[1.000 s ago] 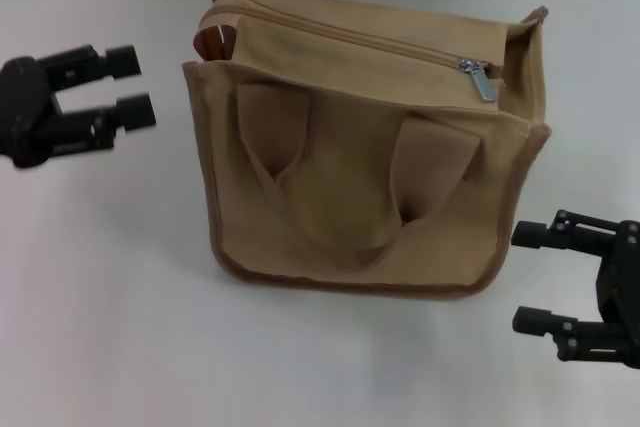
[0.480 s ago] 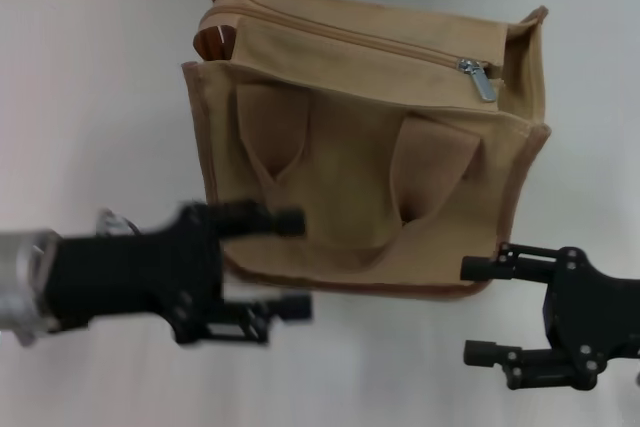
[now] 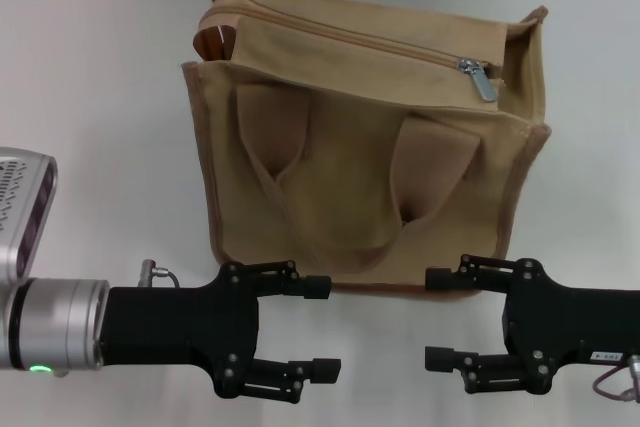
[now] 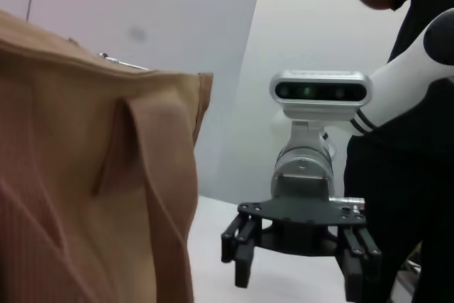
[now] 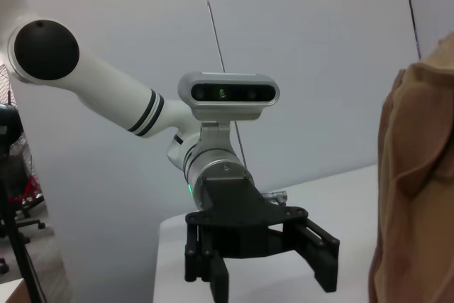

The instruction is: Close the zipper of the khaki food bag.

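The zipper ran along the top of the khaki food bag, its silver pull tab sitting at the right end, while the far-left corner gaped and showed something reddish-brown inside. The bag stood upright on the white table, handles drooping down its near face. Both arms sat low at the near edge: the left gripper spread wide just left of the middle of the bag's near bottom edge, the right gripper equally wide to the right of it, fingertips pointing at each other. Neither touched fabric. The risk: the tab was small and lay flat, so a pinch could slip, and dragging it with the bag unbraced might slide or tip the bag.
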Robot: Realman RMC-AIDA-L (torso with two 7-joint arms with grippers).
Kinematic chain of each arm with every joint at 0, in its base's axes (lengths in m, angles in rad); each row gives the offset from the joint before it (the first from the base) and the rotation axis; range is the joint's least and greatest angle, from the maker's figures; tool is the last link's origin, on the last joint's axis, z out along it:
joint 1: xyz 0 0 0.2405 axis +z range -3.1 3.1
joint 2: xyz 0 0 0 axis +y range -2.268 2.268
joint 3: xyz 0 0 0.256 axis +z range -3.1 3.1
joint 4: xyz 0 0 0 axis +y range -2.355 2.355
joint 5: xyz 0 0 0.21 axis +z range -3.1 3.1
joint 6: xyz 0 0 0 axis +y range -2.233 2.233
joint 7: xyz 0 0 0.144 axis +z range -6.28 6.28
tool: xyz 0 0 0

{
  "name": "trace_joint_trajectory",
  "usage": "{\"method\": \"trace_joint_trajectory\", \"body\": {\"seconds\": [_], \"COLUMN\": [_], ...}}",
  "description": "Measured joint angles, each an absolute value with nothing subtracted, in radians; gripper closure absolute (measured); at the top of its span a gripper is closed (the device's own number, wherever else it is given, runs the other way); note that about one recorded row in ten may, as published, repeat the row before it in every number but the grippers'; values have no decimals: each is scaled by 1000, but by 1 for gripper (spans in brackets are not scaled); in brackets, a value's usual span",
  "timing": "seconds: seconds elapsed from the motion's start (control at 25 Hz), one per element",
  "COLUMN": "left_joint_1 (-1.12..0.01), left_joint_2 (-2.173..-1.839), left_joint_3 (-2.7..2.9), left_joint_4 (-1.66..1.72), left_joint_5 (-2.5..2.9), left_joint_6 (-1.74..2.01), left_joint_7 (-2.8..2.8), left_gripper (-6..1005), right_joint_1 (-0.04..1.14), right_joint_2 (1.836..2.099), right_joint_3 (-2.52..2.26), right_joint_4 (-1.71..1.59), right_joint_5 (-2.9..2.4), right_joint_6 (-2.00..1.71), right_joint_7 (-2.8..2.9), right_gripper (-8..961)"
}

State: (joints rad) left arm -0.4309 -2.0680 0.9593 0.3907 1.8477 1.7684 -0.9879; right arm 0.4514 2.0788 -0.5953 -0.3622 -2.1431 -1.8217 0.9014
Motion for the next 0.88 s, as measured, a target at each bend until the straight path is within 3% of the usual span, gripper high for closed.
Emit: {"method": "trace_joint_trajectory", "body": {"seconds": [0.88], "left_joint_1": [-424], "left_joint_2": [-2055], "left_joint_3": [953], "left_joint_4": [398], "left_joint_5": [1848], "left_joint_6": [1773], "left_joint_7": [-992], "left_gripper": [184], "right_joint_1": [470], "right_joint_2": [2080], "right_joint_3": [-615], "right_joint_4": [-350], "right_joint_5": [-2143], "right_joint_6": [-1796], "right_joint_7": [900], "right_gripper": [183]}}
